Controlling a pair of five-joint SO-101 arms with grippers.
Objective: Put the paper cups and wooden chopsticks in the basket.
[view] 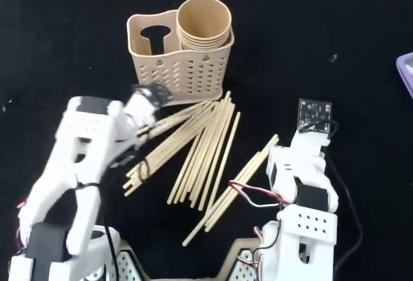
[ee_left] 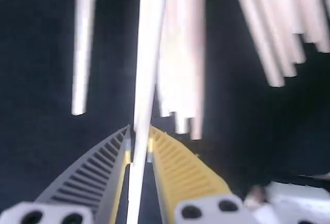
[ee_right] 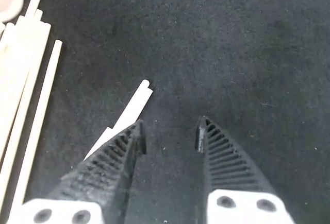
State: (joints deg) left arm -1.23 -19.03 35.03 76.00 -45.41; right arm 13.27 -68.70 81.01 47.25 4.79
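Left wrist view shows the left tool (ee_left: 139,131) pinched shut on one chopstick (ee_left: 149,38). These sticks look light, stiff and smooth; one held near an end would likely swing, so a grip nearer the middle seems safer. The other chopsticks (view: 206,148) lie fanned on the tabletop (view: 322,35) just before the basket (view: 187,74). The cups (view: 203,19) sit stacked in one of its compartments. The right tool (ee_right: 170,136) hangs open, holding nothing.
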